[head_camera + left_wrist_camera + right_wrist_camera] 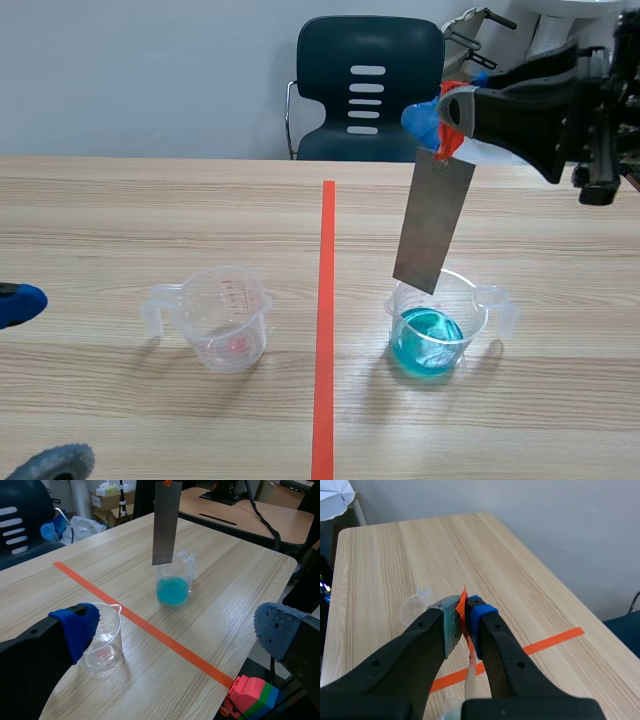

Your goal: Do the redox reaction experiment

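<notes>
Right gripper [442, 122] is pinching the strip [433, 225] by its orange-taped top, dangling its lower end just above the cup of blue liquid [430, 340], presumably for dipping, while the left gripper [177, 627] is sitting wide open near the empty cup [102, 645].

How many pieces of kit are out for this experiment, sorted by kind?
Clear plastic beakers: 2, an empty beaker and a beaker of blue liquid.
Metal strip: 1, hanging above the beaker of blue liquid from the right gripper.
Total: 3.
</notes>
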Action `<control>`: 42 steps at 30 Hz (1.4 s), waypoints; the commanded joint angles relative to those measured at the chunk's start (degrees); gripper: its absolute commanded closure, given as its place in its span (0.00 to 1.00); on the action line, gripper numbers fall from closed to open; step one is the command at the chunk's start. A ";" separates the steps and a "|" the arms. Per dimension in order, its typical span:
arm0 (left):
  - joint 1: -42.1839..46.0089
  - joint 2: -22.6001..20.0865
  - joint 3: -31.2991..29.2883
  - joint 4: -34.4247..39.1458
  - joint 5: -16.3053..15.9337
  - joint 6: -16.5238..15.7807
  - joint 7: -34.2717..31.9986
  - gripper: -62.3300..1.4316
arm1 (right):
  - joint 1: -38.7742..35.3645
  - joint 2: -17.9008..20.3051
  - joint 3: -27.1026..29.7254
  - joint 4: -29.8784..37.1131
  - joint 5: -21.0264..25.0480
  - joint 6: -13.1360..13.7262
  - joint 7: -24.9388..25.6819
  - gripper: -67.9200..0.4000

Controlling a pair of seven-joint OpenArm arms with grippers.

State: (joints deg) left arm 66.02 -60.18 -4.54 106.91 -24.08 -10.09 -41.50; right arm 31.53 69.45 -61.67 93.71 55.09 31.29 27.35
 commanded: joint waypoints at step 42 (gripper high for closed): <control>-0.17 0.31 0.33 1.16 -0.31 -0.15 -1.14 0.00 | 0.52 20.72 0.59 7.98 0.66 1.29 7.89 0.98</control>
State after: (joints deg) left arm 66.00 -60.18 -4.54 106.91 -24.08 -10.09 -41.47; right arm 31.53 89.08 -61.67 101.56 54.89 32.58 34.15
